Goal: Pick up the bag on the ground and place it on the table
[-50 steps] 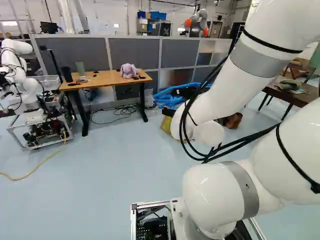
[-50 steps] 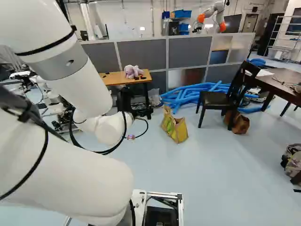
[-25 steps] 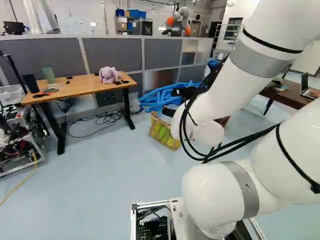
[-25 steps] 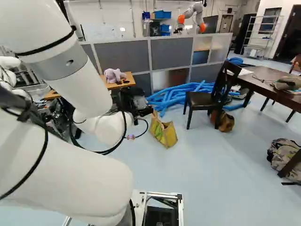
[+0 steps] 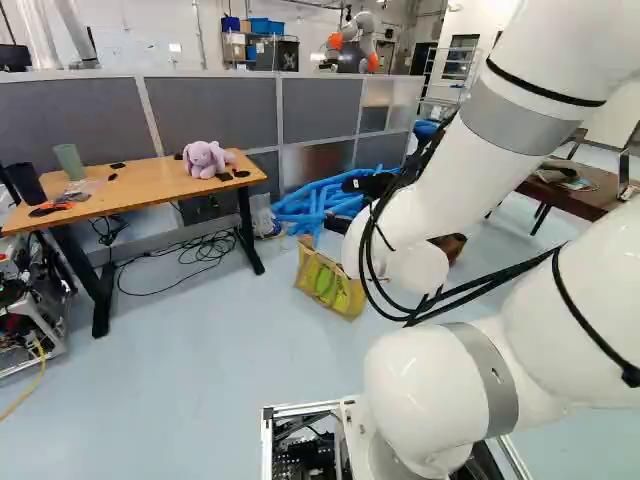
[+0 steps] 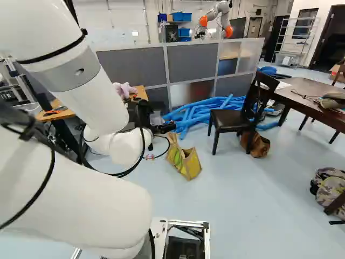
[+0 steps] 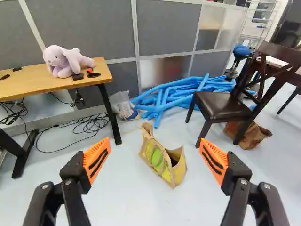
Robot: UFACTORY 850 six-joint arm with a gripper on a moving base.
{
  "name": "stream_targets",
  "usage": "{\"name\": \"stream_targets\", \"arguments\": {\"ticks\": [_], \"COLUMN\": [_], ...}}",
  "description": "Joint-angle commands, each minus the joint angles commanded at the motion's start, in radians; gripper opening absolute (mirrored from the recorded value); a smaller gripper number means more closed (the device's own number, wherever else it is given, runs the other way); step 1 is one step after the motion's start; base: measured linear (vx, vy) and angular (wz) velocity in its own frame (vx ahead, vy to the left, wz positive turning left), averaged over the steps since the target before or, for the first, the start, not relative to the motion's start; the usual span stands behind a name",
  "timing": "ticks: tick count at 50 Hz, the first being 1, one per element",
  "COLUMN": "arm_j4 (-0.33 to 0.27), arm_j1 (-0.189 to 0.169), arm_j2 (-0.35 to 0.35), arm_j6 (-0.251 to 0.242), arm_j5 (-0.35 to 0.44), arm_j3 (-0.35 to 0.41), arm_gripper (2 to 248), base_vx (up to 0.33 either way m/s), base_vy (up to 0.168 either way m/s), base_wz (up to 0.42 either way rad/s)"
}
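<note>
Bright, even light fills the room, whitening the floor (image 7: 127, 207) and the arm (image 5: 440, 205). A soft sheen lies on the chair's seat (image 7: 221, 106); the partition's lower panels (image 7: 162, 73) carry blurry reflections. Dimmer shade sits beneath the desk (image 7: 37, 84).

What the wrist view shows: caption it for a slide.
Open hand, with a bag ahead on the floor, between table and chair.

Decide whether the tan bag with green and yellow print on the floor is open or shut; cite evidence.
Open: in the wrist view, the top edges of the bag stand apart, its dark inside showing between.
</note>
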Motion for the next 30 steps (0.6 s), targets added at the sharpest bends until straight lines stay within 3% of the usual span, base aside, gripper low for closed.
{"name": "stream_targets", "arguments": {"ticks": [30], "arm_j4": [0.0], "arm_j1": [0.0], "arm_j2": [0.0], "arm_j6": [0.0], "arm_j5": [0.0], "arm_j3": [0.0], "arm_gripper": [247], "base_vx": [0.26], "base_vy": [0.001], "base_wz": [-0.029]}}
